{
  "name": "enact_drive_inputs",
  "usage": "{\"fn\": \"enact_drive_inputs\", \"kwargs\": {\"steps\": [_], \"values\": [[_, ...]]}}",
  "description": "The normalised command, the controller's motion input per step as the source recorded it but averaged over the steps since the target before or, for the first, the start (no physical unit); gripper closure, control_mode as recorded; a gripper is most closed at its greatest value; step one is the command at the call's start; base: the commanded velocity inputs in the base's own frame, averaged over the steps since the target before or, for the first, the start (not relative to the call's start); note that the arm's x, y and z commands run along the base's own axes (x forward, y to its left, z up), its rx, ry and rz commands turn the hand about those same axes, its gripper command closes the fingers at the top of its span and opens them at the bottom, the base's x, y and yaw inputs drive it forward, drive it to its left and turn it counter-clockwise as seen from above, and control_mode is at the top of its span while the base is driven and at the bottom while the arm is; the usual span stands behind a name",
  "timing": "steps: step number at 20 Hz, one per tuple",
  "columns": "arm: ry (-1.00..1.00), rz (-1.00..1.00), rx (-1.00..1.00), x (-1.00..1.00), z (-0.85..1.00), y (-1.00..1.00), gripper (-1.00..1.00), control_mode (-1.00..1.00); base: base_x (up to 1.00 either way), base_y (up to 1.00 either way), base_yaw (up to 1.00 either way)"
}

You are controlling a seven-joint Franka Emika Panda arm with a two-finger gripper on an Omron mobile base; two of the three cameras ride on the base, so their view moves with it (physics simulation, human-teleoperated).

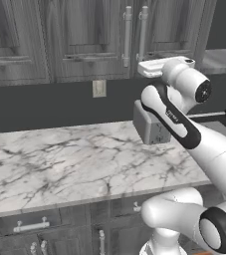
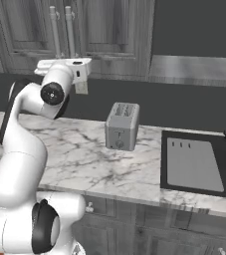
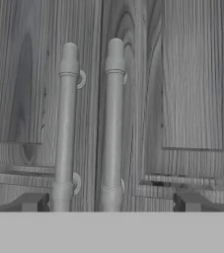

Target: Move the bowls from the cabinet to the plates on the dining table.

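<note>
The dark grey wood-grain cabinet (image 3: 192, 74) has both doors shut, so the bowls are hidden. Two long silver bar handles stand side by side at the door seam, the left handle (image 3: 65, 128) and the right handle (image 3: 112, 123). My gripper (image 3: 111, 202) is open, close in front of these handles, with one dark fingertip (image 3: 29, 201) left of the pair and the other right of it. Nothing is between the fingers. In the base views my white hand (image 1: 159, 66) (image 2: 67, 67) is raised just below the cabinet (image 1: 84, 35) (image 2: 109, 30). The plates and the dining table are out of view.
A marble counter (image 1: 59, 164) (image 2: 84, 159) runs under the cabinets. A grey toaster (image 1: 152, 127) (image 2: 122, 126) stands on it. A dark built-in sink (image 2: 194, 164) lies to the right. A wall outlet (image 1: 99, 88) sits below the cabinets. Drawers with short handles (image 1: 32, 226) are under the counter.
</note>
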Motion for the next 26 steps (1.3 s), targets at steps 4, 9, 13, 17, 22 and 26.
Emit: {"fn": "enact_drive_inputs", "kwargs": {"steps": [4, 9, 13, 17, 22, 26], "values": [[0.0, 0.0, 0.0, 0.06, 0.0, 0.0, -1.0, -1.0, 0.0, 0.0, 0.0], [0.0, -0.02, 0.0, 0.23, 0.0, 0.0, -1.0, -1.0, 0.0, 0.0, 0.0], [0.0, -0.04, 0.0, 0.29, 0.0, 0.0, -1.0, -1.0, 0.0, 0.0, 0.0], [0.0, -0.04, 0.0, 0.33, 0.0, 0.03, -1.0, -1.0, 0.0, 0.0, 0.0], [0.02, 0.02, 0.0, 0.09, 0.01, 0.28, -1.0, -1.0, 0.0, 0.0, 0.0], [0.07, 0.07, 0.01, -0.02, 0.11, 0.14, -1.0, -1.0, 0.0, 0.0, 0.0]]}}
